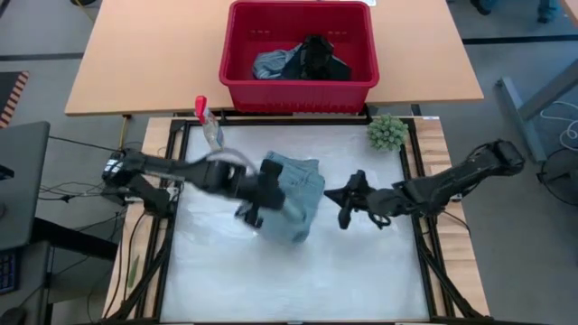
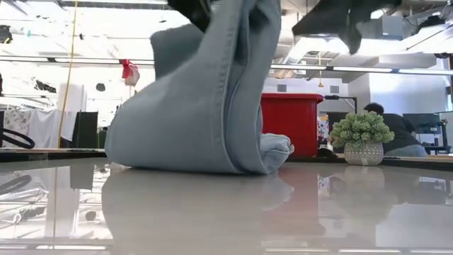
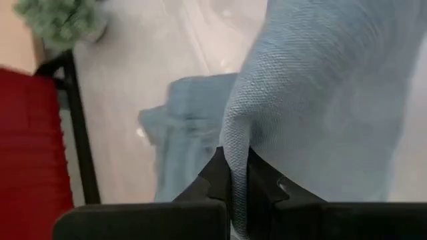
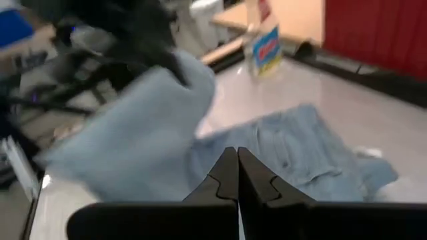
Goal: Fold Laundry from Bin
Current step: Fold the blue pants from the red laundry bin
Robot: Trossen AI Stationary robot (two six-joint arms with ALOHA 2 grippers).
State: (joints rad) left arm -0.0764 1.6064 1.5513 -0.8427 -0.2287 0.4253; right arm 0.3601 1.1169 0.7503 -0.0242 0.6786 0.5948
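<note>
Left gripper (image 1: 256,209) pinches denim garment (image 1: 298,194) mid-frame, first fold unfinished. Right gripper (image 1: 346,213) closed, empty. Dark laundry (image 1: 302,60) remains in bin (image 1: 237,86), top centre.

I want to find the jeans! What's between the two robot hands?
The denim garment lies between the left gripper, which pinches it, and the empty right gripper, seen from above.

It looks like a robotics lab or open workshop: a white work table (image 1: 271,280) in a black frame, a wooden bench (image 1: 144,54) behind it, ceiling strip lights (image 2: 375,69), and a person (image 2: 396,127) sitting at a desk.
</note>
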